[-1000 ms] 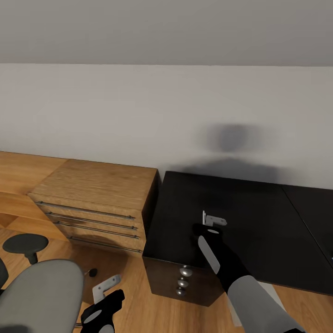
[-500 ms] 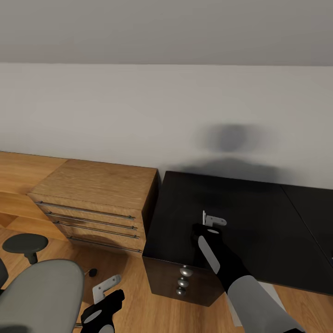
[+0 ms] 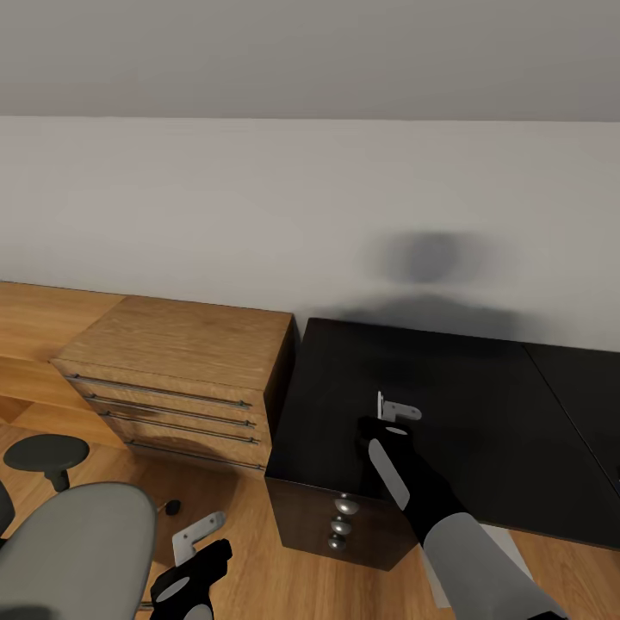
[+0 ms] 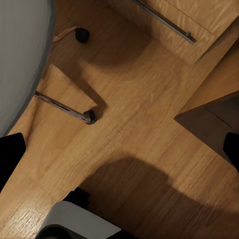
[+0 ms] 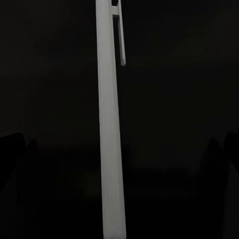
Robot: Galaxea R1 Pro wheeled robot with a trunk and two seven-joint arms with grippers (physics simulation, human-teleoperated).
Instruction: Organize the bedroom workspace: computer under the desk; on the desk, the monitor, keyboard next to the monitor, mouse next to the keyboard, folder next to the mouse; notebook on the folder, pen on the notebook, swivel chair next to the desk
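In the right wrist view the white pen (image 5: 109, 124) runs lengthwise between the spread fingers of my right gripper (image 5: 119, 149), against the black top of the desk (image 3: 482, 405). I cannot tell if the pen touches the fingers. From the head camera my right gripper (image 3: 392, 409) hovers over the desk's left part, above the pedestal with round silver knobs (image 3: 342, 521). The grey swivel chair (image 3: 77, 551) stands at the lower left on the floor. My left gripper (image 3: 200, 532) hangs open beside the chair's seat, over its chrome legs (image 4: 64, 107).
A light-wood drawer chest (image 3: 181, 370) with bar handles stands against the desk's left side. A white wall rises behind both. Light wood floor (image 4: 149, 99) lies between chest, chair and desk. The chair's round black armrest (image 3: 47, 452) sticks out at the far left.
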